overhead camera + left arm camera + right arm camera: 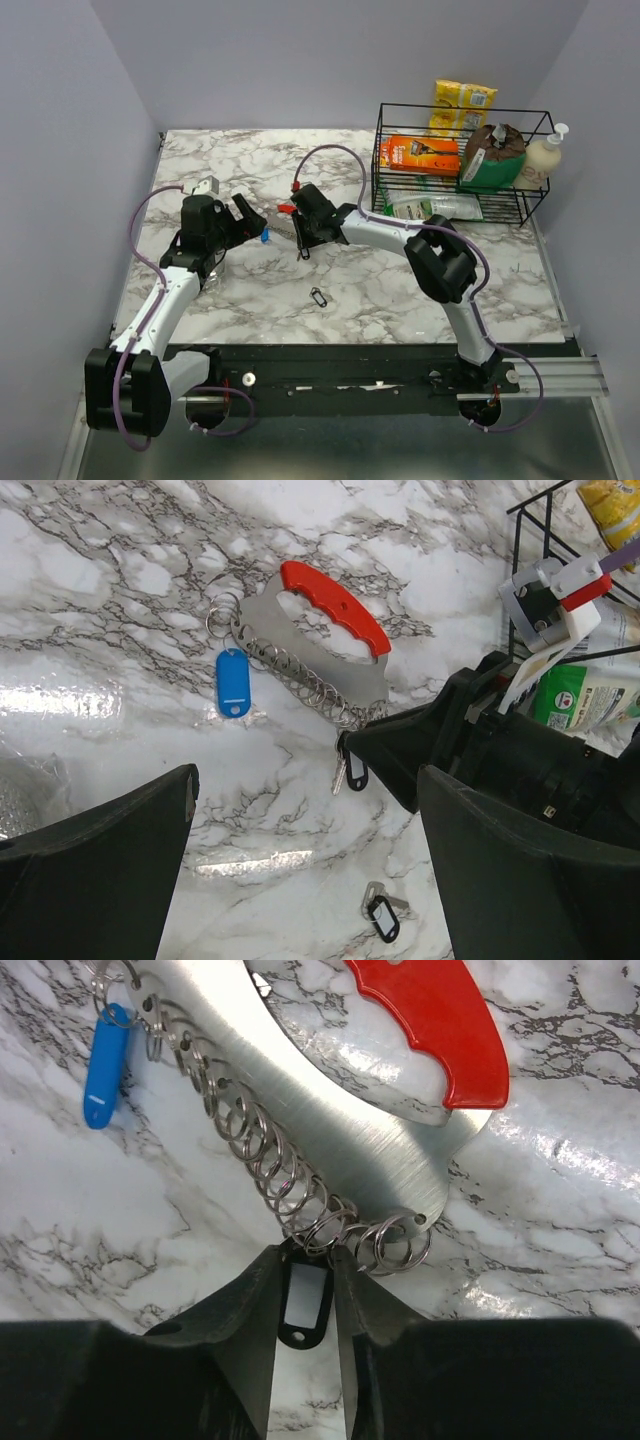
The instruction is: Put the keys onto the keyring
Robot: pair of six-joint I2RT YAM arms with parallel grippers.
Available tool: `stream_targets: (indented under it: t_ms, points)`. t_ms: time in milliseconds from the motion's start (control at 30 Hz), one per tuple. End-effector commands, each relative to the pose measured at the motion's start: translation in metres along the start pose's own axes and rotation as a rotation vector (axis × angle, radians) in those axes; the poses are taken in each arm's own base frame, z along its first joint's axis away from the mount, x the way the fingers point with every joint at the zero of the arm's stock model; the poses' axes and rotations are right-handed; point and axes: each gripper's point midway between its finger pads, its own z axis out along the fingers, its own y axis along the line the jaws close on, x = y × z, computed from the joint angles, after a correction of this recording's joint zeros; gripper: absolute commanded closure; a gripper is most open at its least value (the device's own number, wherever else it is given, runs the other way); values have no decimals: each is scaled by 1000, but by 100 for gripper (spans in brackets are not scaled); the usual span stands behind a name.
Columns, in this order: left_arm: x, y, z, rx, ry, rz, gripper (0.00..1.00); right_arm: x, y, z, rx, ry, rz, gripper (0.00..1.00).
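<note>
The keyring (335, 605), a red curved grip on a brushed metal plate (330, 1130) with a row of split rings (290, 1195), lies flat on the marble. A blue-headed key (233, 683) hangs from its far end. My right gripper (305, 1260) is at the other end, its fingers pressed against both sides of a black-headed key (305, 1305) that sits in one ring; its silvery blade (339, 775) shows beside it. Another black-headed key (383, 915) lies loose nearer the arms (319, 297). My left gripper (310, 870) hovers wide open just left of the keyring, holding nothing.
A black wire basket (545, 165) with packets and a green pouch stands at the back right, with a soap bottle (545, 155) beside it. Purple walls close the table on the left, right and back. The two grippers are close together over the keyring.
</note>
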Motion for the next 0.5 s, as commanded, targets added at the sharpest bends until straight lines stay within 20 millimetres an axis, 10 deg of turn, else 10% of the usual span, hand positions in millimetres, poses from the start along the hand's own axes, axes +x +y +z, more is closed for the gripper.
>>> stream_targets:
  t_ms: [0, 167, 467]
  points:
    - [3, -2, -5, 19, -3, -6, 1, 12, -13, 12, 97, 26, 10, 65]
    - [4, -1, -7, 21, -8, -6, 1, 8, -25, 6, 151, -21, 30, 95]
    - [11, 4, -10, 6, 1, -2, 1, -10, -27, -43, 124, -140, 10, 99]
